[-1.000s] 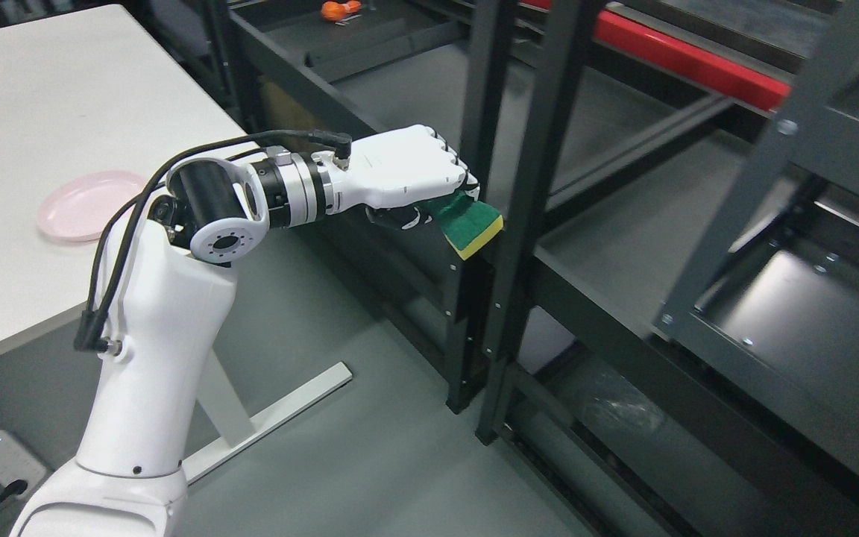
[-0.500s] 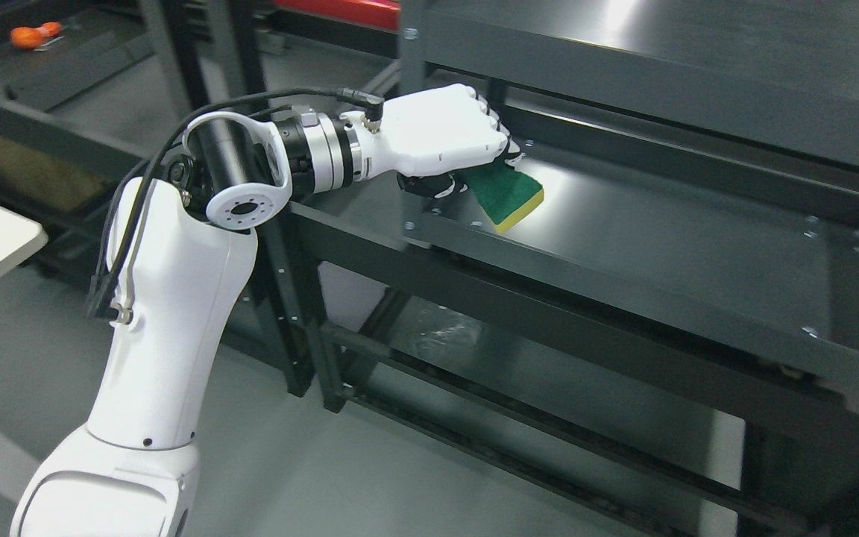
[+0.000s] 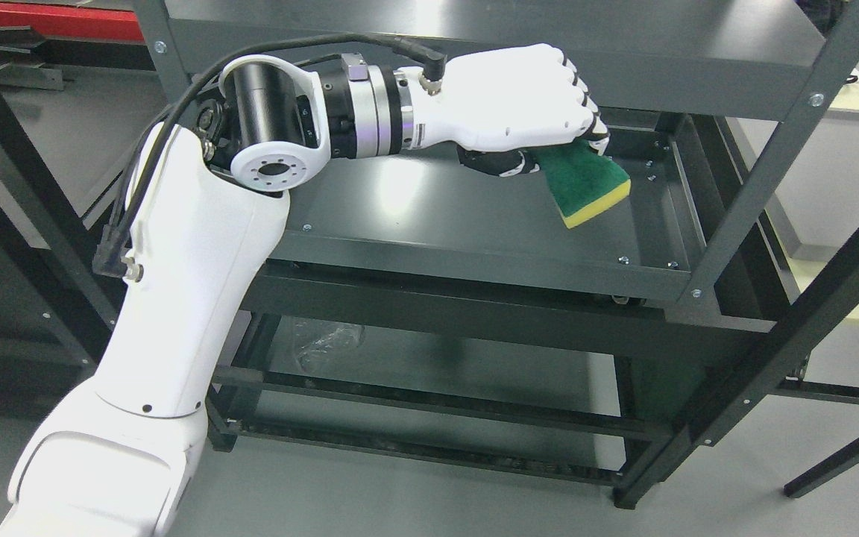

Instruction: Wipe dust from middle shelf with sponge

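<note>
Holding: left hand (image 3: 519,112) has its fingers curled tight around one end of the sponge (image 3: 586,186).
Sponge: green scouring face up, yellow foam along the lower edge; the free end sticks out past the knuckles, tilted down toward the tray.
Sponge position: over the right part of the middle shelf (image 3: 474,224), nearer its back edge than its front lip; whether it touches the surface cannot be told.
Middle shelf: dark grey metal tray with a raised rim, screws at the front corners, a pale glare near its left side.
Left arm: white, entering from the lower left, elbow bent, forearm reaching across the shelf from its left edge.
Top shelf (image 3: 623,52): dark grey, directly above the hand.
Bottom shelf (image 3: 474,373): crumpled clear plastic (image 3: 321,343) near its left end.
Rack post (image 3: 757,179): slanted upright at the shelf's right front corner.
</note>
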You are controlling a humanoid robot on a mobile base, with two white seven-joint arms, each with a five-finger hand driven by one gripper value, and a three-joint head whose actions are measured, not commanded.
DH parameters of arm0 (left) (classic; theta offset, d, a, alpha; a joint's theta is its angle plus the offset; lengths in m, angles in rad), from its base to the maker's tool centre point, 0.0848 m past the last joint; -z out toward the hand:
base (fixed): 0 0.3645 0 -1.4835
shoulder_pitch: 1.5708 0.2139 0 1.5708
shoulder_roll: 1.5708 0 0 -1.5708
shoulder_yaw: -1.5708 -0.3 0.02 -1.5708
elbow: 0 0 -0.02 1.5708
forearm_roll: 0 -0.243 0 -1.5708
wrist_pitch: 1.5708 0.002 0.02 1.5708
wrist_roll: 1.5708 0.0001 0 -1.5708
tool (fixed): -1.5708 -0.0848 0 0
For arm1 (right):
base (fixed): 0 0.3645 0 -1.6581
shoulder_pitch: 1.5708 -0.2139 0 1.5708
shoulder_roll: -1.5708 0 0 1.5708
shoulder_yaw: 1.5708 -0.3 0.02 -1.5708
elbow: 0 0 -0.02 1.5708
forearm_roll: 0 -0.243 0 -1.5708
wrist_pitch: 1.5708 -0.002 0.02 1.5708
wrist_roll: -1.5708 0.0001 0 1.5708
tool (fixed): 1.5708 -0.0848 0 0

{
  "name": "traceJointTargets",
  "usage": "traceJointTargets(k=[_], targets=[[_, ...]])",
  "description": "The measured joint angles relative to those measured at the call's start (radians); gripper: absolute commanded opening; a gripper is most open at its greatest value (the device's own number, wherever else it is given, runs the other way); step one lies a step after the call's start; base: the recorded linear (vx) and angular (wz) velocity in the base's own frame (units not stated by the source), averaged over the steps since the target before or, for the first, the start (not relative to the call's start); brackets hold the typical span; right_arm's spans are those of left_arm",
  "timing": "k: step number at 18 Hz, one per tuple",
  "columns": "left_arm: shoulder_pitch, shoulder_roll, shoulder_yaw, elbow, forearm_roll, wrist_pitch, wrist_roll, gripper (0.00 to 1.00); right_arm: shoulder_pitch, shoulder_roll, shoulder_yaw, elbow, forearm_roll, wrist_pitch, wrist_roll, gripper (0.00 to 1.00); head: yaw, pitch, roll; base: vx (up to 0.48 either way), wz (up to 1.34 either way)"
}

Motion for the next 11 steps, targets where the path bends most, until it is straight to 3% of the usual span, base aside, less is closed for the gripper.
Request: traceJointTargets(k=[11], targets=[[-0.226, -0.005, -0.085, -0.022, 0.095, 0.0, -0.033, 0.21, 0.0, 0.0, 0.0, 0.0, 0.0, 0.0, 0.001, 1.0, 0.0, 0.0, 0.0, 0.019, -0.01]])
